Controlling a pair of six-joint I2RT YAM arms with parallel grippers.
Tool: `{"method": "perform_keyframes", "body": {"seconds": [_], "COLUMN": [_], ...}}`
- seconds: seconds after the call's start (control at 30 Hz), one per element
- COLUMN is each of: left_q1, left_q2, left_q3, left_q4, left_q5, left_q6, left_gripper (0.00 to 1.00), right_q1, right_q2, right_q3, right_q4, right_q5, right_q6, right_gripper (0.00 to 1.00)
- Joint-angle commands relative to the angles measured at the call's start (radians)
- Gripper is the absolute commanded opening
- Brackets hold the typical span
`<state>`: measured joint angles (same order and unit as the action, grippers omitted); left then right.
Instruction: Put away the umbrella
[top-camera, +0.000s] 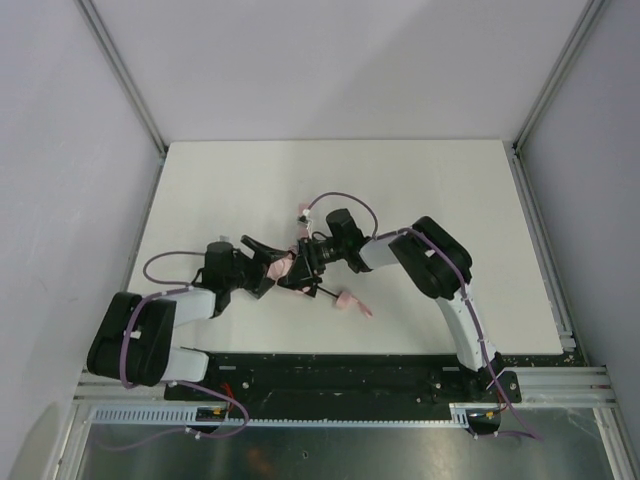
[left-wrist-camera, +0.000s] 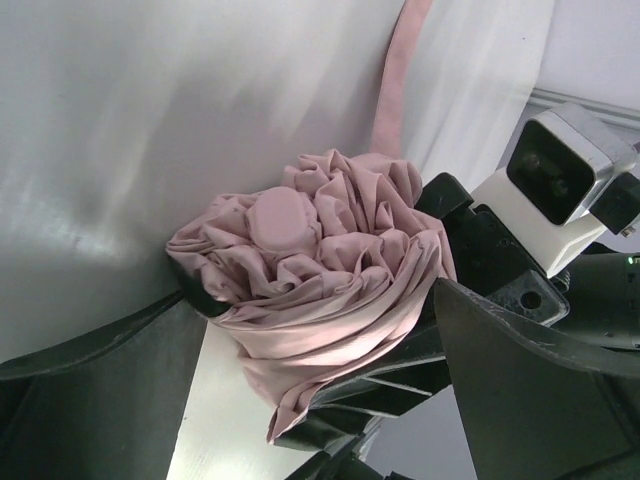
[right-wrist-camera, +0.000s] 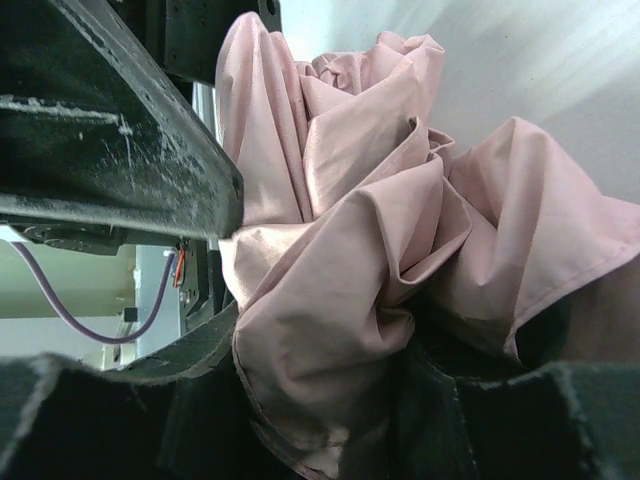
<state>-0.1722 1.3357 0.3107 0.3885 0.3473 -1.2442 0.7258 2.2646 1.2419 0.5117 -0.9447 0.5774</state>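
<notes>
Mid-table (top-camera: 250, 180), right hand (top-camera: 307, 260) grips the umbrella (left-wrist-camera: 320, 260); left hand (top-camera: 264, 268) spread wide around it, edges far off.

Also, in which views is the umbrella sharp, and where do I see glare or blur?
Top external: even light, sharp, the umbrella small. Left wrist: its fabric in focus, streaky glare on the table behind it. Right wrist: fabric sharp and filling the frame, dark foreground at the bottom blurred.

I have the umbrella (top-camera: 287, 268) collapsed near the tabletop's middle, pale pink fabric (left-wrist-camera: 320, 260) bunched in crumpled folds. Its black shaft (top-camera: 322, 290) slants toward the near edge, ending in a pink handle (top-camera: 346, 299).
</notes>
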Motion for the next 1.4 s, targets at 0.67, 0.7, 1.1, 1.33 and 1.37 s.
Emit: {"method": "perform_keyframes", "body": {"seconds": [0.67,0.7,1.1,1.33,1.37], "left_q1": [-0.137,-0.138,-0.14,-0.142,-0.142], "left_q2": [0.33,0.331,0.32,0.286,0.283], "left_q3": [0.1,0.099,0.083,0.091,0.093], "left_q4": [-0.077,-0.077,-0.113,-0.184,-0.19], "left_q5": [-0.318,-0.312,-0.222,-0.226,-0.221], "left_q6": [0.176,0.185,0.153,0.125,0.123], "left_gripper": [0.41,0.36,0.0,0.0,0.0], "right_q1": [-0.007,-0.007,0.158,0.272,0.278], "right_q2": [0.086,0.078,-0.145,-0.147,-0.142], "right_q3": [-0.026,-0.023,-0.003,-0.002,-0.002], "right_q4": [-0.239,-0.248,-0.47,-0.535,-0.544], "right_q5": [-0.01,0.002,0.639,1.051,1.095], "right_q6": [-0.021,-0.032,-0.409,-0.48,-0.477], "right_gripper": [0.0,0.02,0.66,0.75,0.76]}}
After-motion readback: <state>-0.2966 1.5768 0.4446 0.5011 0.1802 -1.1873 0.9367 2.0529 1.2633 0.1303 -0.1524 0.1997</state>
